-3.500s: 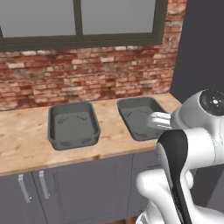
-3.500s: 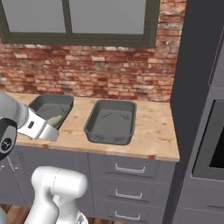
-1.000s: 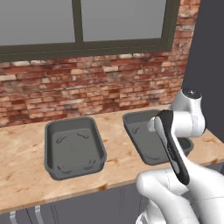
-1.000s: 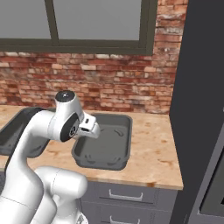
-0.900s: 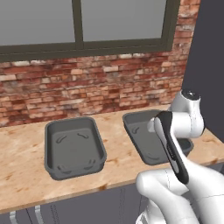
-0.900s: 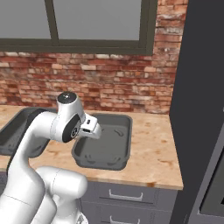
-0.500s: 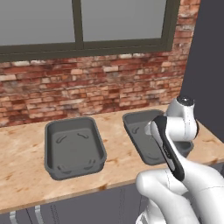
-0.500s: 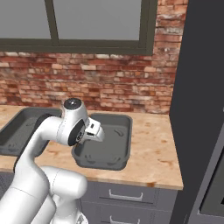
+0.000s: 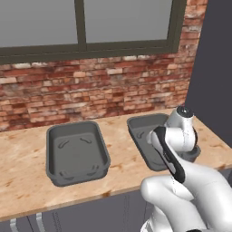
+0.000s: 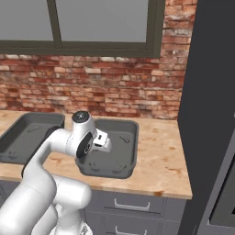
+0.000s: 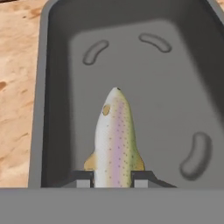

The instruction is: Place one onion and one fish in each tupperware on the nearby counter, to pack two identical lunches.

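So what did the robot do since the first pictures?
The base drove closer, so the whole view shifted. The arm swung down over the right-hand tupperware, and the gripper, shut on the fish, now hangs above its floor. Both tupperwares, including the left one, stayed put on the counter.

Two grey tupperware trays: one point(image 9: 77, 154) aside, one point(image 11: 131, 65) under the hand point(image 11: 112, 181). One fish point(image 11: 114, 140) between its fingers.

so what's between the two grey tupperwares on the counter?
Nothing: in the left base view a bare strip of counter separates the left tupperware from the right tupperware. The gripper holds the fish over the right one.
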### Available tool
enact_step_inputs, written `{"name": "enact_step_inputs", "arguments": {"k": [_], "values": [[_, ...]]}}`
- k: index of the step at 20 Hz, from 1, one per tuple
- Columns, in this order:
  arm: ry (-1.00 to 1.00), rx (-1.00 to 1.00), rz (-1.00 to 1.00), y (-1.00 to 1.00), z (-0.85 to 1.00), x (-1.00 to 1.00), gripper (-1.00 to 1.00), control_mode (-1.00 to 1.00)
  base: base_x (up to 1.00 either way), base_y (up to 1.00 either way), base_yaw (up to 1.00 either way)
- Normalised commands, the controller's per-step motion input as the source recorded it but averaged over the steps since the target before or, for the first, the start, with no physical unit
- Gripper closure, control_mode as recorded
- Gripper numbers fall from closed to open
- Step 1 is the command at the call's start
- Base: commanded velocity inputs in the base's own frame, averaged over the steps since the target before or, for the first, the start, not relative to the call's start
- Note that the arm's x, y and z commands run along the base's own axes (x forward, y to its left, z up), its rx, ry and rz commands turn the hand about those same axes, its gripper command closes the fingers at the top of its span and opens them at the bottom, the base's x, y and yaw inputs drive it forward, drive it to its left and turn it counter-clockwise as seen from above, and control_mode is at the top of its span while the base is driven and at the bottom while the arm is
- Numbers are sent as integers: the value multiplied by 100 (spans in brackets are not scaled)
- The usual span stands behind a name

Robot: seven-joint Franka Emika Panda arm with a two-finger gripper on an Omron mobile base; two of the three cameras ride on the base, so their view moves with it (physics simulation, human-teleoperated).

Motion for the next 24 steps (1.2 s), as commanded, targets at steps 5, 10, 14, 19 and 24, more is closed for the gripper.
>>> {"name": "enact_step_inputs", "arguments": {"k": [5,10,14,19,24], "values": [[0,0,0,-14,-24,27,100,-100,0,0,0],[0,0,0,-6,-15,28,100,-100,0,0,0],[0,0,0,0,-20,31,100,-100,0,0,0],[0,0,0,0,-27,19,100,-100,0,0,0],[0,0,0,0,-24,11,100,-100,0,0,0]]}}
